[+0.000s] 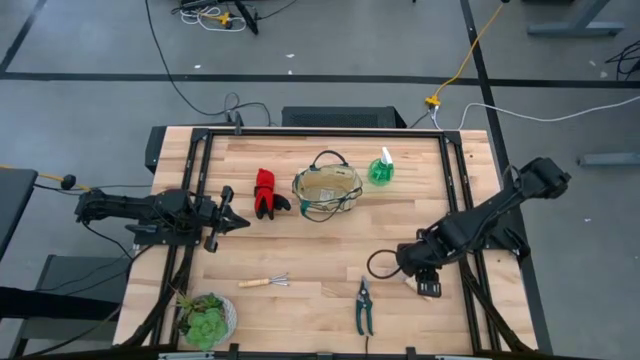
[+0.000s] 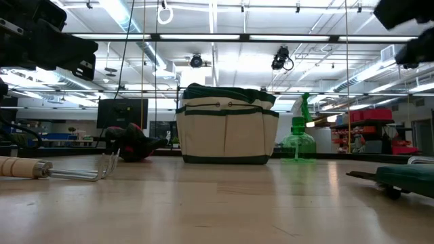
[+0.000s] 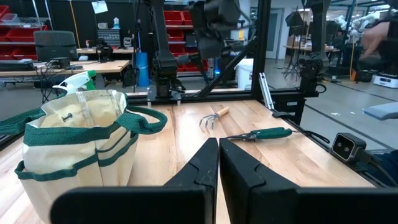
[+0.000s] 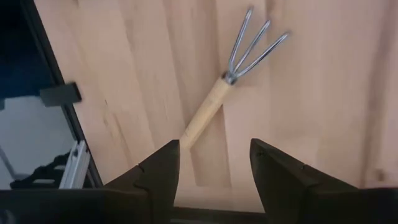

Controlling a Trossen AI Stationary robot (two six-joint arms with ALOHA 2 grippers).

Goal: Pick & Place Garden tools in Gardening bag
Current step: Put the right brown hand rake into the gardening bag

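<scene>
A small rake [image 4: 217, 99] with a wooden handle and three metal tines lies flat on the table; it also shows in the left wrist view [image 3: 214, 117]. My right gripper [image 4: 214, 171] hangs open over the handle's free end, pointing steeply down at the near right [image 1: 428, 283], touching nothing. The tan gardening bag [image 1: 327, 192] stands at the table's middle. Red-and-black gloves [image 1: 268, 195] lie left of it, a green spray bottle [image 1: 382, 170] right of it. Green-handled shears [image 1: 364, 305] and a second wooden-handled tool [image 1: 265, 283] lie near the front edge. My left gripper [image 1: 238, 220] waits shut at the left.
A green succulent in a pale pot [image 1: 205, 320] stands at the near left corner. A dark frame [image 1: 460, 200] runs along the table's edges, and a black cable loop [image 1: 380, 264] lies beside my right gripper. Bare wood lies between the bag and the tools near the front edge.
</scene>
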